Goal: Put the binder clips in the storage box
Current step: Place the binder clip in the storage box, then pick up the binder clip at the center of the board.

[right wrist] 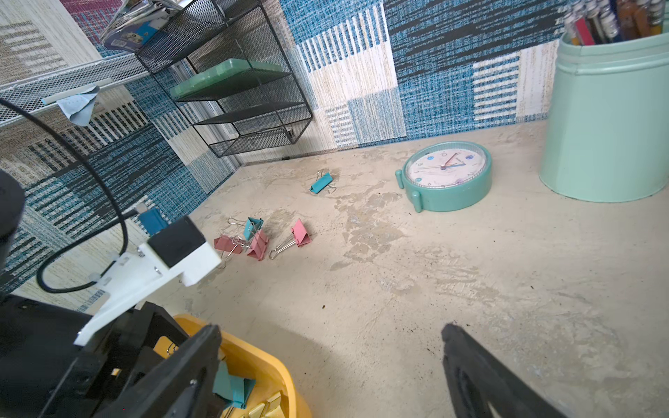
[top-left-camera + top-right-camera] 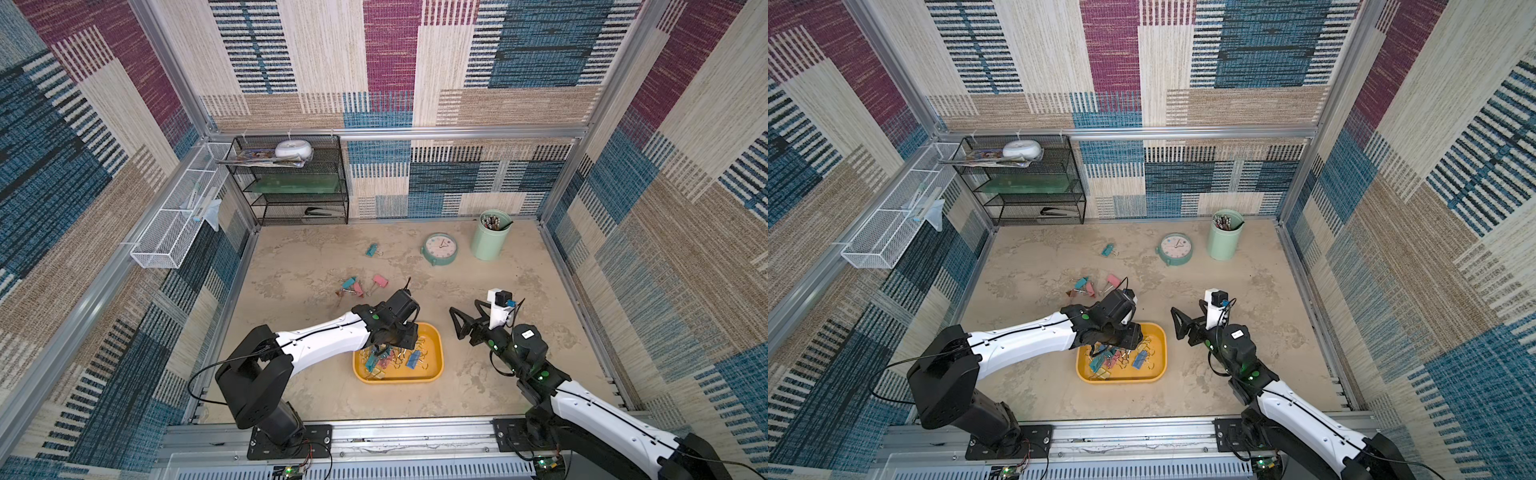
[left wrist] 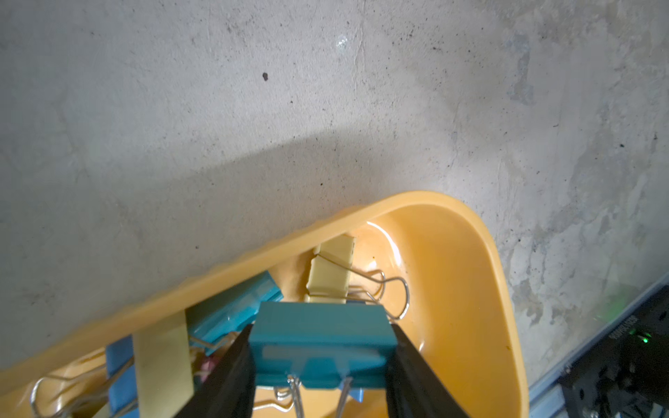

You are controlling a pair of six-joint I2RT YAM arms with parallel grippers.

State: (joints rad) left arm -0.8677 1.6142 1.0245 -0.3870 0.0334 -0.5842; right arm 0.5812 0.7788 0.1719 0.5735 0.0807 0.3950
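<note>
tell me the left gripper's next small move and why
Probably open the left gripper and let go of the teal clip. The clip is clamped between the jaws directly over the box, so releasing it here should land it among the other clips.

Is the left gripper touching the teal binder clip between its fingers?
Touching. The left wrist view shows the left gripper clamping the teal binder clip: both black fingers press against its sides, with no gap.

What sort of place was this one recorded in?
Probably a staged office desktop inside a robot test booth: a pen cup and desk clock on the table, enclosed by aluminium-framed patterned walls.
</note>
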